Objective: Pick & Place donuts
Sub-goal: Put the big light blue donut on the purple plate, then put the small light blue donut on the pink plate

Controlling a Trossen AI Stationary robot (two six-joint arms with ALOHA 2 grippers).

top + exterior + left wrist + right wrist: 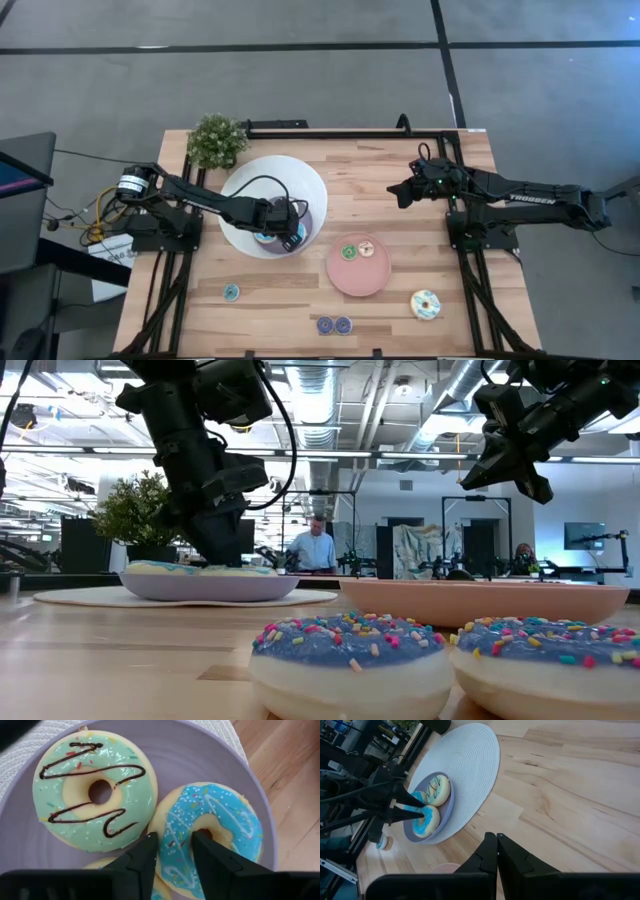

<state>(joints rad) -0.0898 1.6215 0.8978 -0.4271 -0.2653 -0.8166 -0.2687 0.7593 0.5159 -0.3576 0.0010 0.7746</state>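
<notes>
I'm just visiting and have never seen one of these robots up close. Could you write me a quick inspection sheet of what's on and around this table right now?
Surface: wooden table, bare in places.
Job's things: green-iced donut and blue-iced donut in the lilac plate; two small donuts on the pink plate; four more loose on the wood.
Clutter: potted plant at the far edge.
Grippers: left gripper down in the lilac plate, fingers astride the blue-iced donut's ring; right gripper shut, held above the table's right side.
Cables: a black cable loops over the left arm; wires bundled off the left edge.
Surroundings: people stand in the room behind.
</notes>
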